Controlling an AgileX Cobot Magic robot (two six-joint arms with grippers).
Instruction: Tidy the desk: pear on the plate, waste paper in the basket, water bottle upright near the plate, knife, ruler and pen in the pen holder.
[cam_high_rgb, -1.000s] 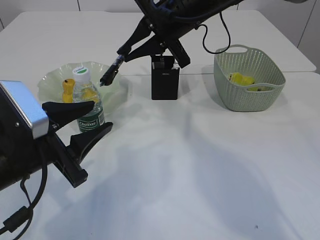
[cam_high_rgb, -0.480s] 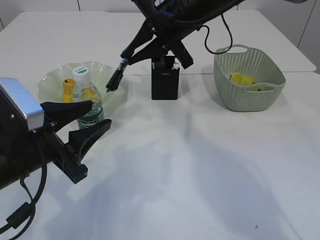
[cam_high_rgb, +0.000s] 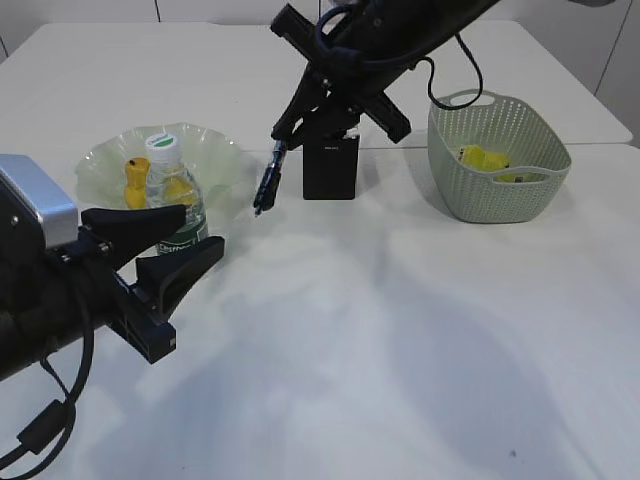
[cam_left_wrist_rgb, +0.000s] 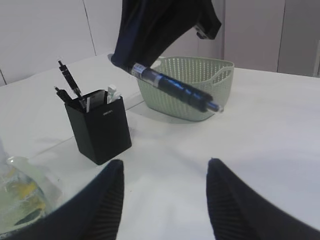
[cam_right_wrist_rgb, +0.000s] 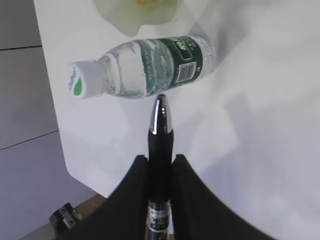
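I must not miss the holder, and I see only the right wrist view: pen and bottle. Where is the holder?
Observer: In the exterior view the holder stands to the right of the pen, not under it.
Operator: Is it empty?
Observer: No. Thin things stick out of it; I cannot judge how much room is left.
Operator: Is the left gripper in the way?
Observer: No. The left gripper is open and empty, at the near left, apart from the holder.

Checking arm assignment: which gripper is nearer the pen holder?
Right. The right gripper, gripping the pen, hovers just beside the pen holder; the left gripper sits open near the bottle.
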